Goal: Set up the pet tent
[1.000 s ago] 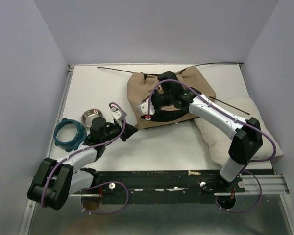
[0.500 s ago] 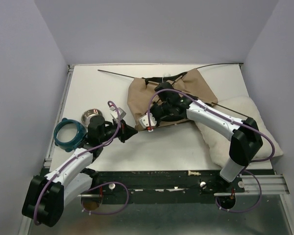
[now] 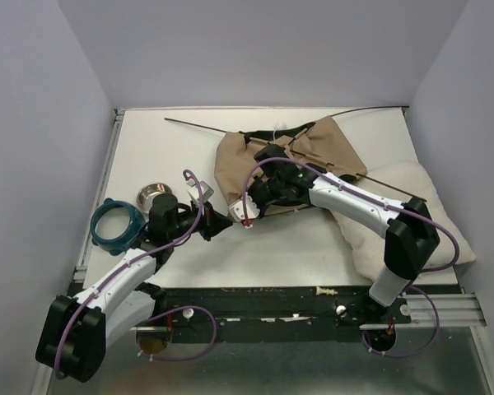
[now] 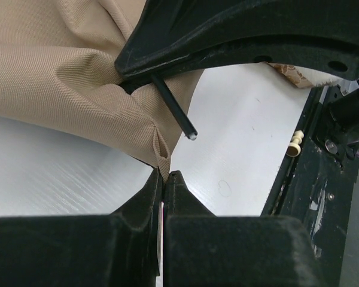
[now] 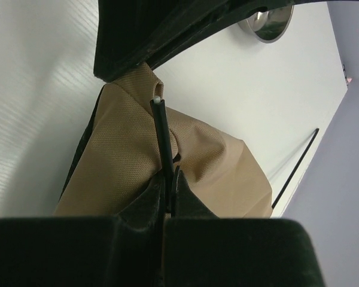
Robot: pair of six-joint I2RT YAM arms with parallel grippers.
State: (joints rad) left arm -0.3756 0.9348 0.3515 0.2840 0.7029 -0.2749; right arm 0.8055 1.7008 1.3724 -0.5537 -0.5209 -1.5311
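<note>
Tan pet tent (image 3: 333, 152) cloth is caught at its near-left corner by the left gripper (image 4: 165, 176), whose fingers are pressed together on a small folded tip of the fabric. Just beside it, the right gripper (image 5: 167, 179) is clamped tight on a thin black pole (image 5: 161, 131). The pole's cut end pokes out past the fingertips towards the left gripper and stays clear of the cloth. In the top view the two grippers nearly meet at that corner.

The tent lies collapsed and crumpled on the white table (image 3: 165, 156), towards the back and middle. Black trim shows along its folds, and long poles stick out past it to the back left and back right. Its right side is close to a white cushion (image 3: 432, 226).

The left arm stretches low from its base, forward and to the right. The right arm rises over the cushion, and its forearm runs left across the tent's near edge. A metal bowl (image 3: 152, 196) and a teal ring (image 3: 115, 224) sit to the left of the left arm.
</note>
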